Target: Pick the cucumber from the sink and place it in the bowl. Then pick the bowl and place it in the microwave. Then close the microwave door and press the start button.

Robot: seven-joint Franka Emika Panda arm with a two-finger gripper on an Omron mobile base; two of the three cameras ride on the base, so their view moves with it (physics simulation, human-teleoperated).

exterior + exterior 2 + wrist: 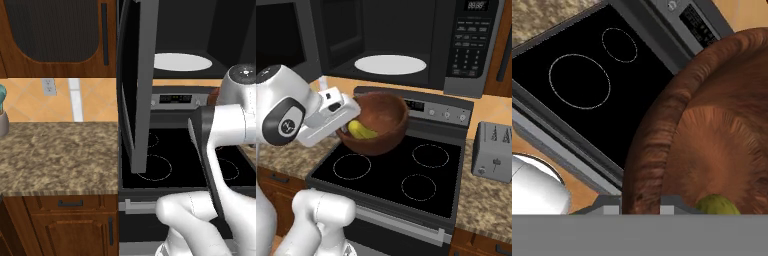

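Observation:
My gripper (348, 117) is shut on the left rim of the dark-brown wooden bowl (381, 125) and holds it tilted in the air above the stove. The yellow-green cucumber (361, 131) lies inside the bowl, by the gripped rim. In the hand view the bowl (712, 140) rises right in front of the gripper (640, 201), with the cucumber (716, 205) at the bottom edge. Above and behind the bowl, the black microwave (446, 30) stands open, with its white turntable plate (390, 64) and button panel (468, 42). The microwave door (135, 85) is swung out to the left. The sink is out of view.
A black stove (391, 170) with ring burners lies below the bowl, its control strip (446, 112) behind. A grey toaster (495, 152) stands on the counter to the right. To the left runs a speckled counter (55, 155) under brown cabinets (55, 35).

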